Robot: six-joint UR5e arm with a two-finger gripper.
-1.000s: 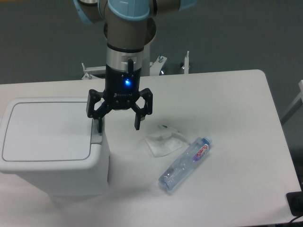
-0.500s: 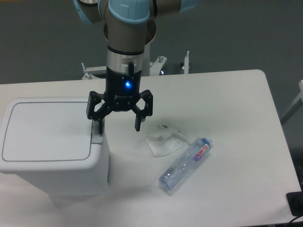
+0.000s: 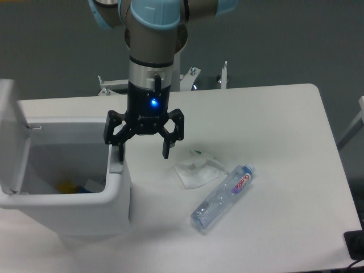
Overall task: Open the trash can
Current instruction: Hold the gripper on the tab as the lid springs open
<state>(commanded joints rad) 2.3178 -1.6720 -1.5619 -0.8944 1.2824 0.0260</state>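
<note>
Here, a large boxy white plastic trash can (image 3: 74,213) is seen at the left end of the white counter (image 3: 284,148), its flat rectangular lid (image 3: 12,136) swung up and standing nearly upright along the far left side. The interior is exposed, and small yellow and blue items (image 3: 74,186) can be made out at the bottom, though what they are cannot be told. The black two-finger gripper (image 3: 143,153) is held above the can's right rim with its fingers spread apart and nothing between them. One fingertip (image 3: 120,152) is placed down at the grey push-button strip (image 3: 116,166) on the right edge of the can; the other finger hangs over the bare counter just beside the can. A blue light is lit on the gripper body. To the right of the gripper, a crumpled clear plastic wrapper (image 3: 196,170) is laid on the counter, and just beside it a clear plastic bottle (image 3: 222,197) with a red-lettered label is lying on its side, angled diagonally.
</note>
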